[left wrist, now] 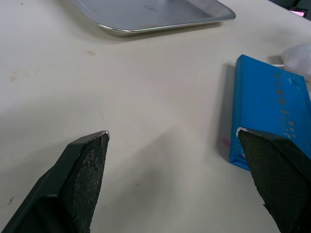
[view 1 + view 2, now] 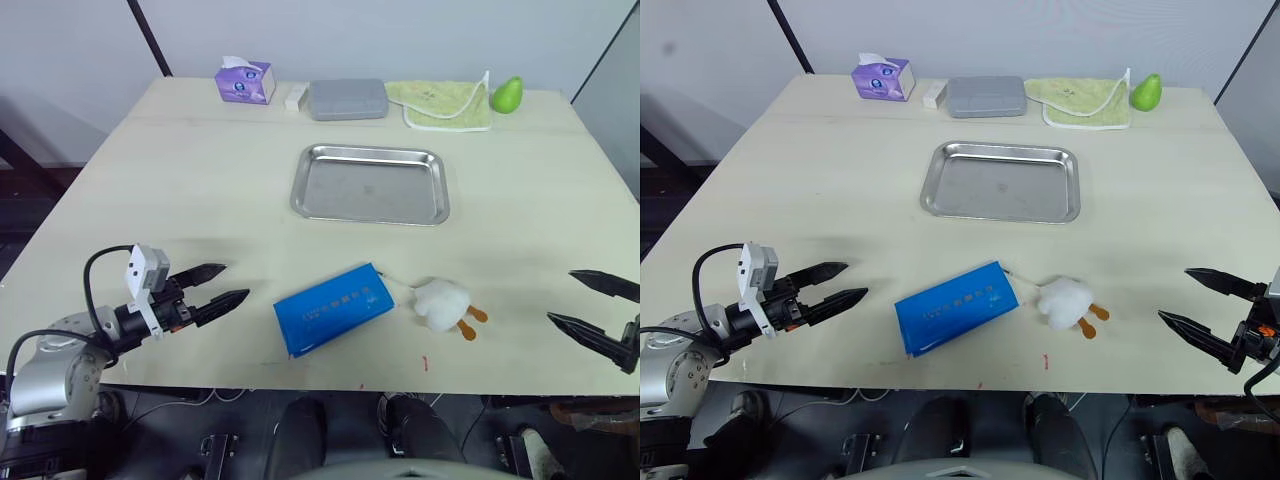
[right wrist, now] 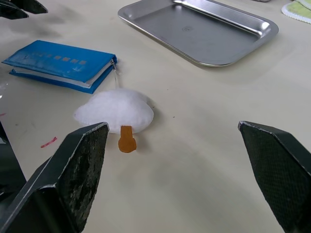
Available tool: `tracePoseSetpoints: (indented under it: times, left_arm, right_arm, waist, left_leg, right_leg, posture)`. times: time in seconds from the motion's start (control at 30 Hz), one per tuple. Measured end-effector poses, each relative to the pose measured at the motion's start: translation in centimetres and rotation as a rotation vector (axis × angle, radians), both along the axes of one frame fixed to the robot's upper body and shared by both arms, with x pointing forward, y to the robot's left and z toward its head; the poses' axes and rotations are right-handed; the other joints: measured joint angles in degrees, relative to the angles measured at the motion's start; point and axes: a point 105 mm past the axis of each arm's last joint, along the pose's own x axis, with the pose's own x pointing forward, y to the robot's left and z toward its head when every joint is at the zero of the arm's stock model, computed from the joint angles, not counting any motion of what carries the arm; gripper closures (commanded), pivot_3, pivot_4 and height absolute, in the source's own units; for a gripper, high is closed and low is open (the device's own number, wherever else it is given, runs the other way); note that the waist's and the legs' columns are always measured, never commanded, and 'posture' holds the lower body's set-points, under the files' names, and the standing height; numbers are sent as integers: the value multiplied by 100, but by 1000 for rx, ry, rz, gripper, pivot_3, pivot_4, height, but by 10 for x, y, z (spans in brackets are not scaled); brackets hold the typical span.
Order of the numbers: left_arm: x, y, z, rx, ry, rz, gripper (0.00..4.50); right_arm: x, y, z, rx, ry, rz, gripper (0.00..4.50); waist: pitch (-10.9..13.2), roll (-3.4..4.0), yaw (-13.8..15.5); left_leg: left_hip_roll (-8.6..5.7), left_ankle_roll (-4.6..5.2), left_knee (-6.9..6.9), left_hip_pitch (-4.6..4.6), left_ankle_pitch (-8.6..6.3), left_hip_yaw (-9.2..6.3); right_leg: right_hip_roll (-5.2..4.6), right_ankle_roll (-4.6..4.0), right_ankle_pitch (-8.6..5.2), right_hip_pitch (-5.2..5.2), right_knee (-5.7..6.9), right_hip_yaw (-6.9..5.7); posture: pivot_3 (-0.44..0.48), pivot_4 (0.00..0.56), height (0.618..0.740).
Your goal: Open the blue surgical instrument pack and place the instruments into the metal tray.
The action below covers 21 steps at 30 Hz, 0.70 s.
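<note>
Head views: blue surgical instrument pack [image 2: 334, 308] lies closed near the tabletop [image 2: 200, 190] front edge, long axis diagonal, its far end angled toward the robot's right, well short of the empty metal tray [image 2: 370, 184]. Left gripper [image 2: 228, 283] is nearer, pointing at the pack, open and empty.

Left wrist view: pack just ahead, beside one finger.

Right wrist view: right gripper [image 2: 1188, 297] wide open, empty; white plush toy [image 3: 115, 111] between it and the pack.
</note>
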Motion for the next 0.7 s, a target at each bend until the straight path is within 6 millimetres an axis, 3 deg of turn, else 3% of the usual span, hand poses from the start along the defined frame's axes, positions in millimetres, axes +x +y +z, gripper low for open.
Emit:
tracePoseSetpoints:
  times: [0.43, 0.57, 0.7]
  left_arm:
    - [2, -11, 9, -33, -34, -23, 30]
    - [1, -15, 13, -42, -46, -61, 30]
    - [-5, -23, 21, -16, -84, -155, 30]
  right_arm:
    - [5, 15, 9, 25, -31, 51, 0]
    - [14, 36, 15, 25, -57, 96, 0]
    - [28, 71, 28, -44, -105, 164, 0]
  waist:
    - [0, 0, -4]
    - [0, 0, -7]
    - [0, 0, -17]
  left_leg:
    - [0, 0, 0, 0, 0, -2]
    - [0, 0, 1, 0, 0, -2]
    - [0, 0, -5, 0, 0, -3]
  right_leg:
    - [0, 0, 0, 1, 1, -1]
    - [0, 0, 0, 1, 1, -1]
    - [0, -6, -4, -2, 1, -3]
  posture:
    - [0, 150, 740]
    - [0, 150, 740]
    - [0, 150, 740]
